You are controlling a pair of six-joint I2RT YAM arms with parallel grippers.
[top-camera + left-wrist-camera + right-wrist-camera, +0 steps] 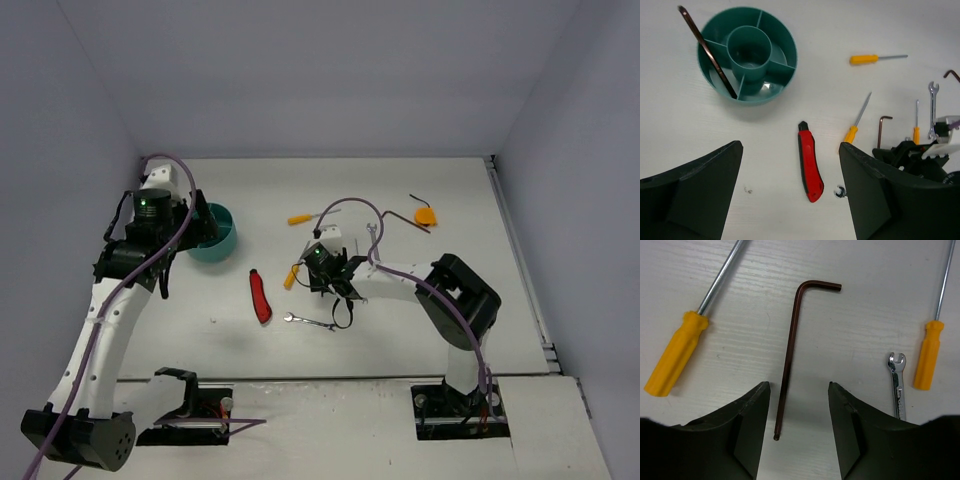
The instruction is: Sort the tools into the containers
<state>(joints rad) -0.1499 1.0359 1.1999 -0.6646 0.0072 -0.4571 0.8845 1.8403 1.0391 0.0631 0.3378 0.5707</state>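
The round teal tub [789, 46] has a dark hex key [707, 50] leaning in an outer compartment. My left gripper [790, 150] hangs open and empty above the table, near the tub [213, 232], with the red-and-black knife [809, 162] lying below it. My right gripper [798, 405] is low over another dark L-shaped hex key [790, 350]. Its jaws are open on either side of the long shaft, which lies nearer the left finger. Orange-handled screwdrivers [675, 360] [927, 360] lie on either side, and a thin silver wrench [897, 385] lies to the right.
Another screwdriver [300, 217] lies behind the right gripper [322, 272]. A silver wrench [310, 321] sits near the knife [260, 297]. At the back right are a small wrench [372, 232], a hex key [400, 215] and an orange object [425, 214]. White walls enclose the table.
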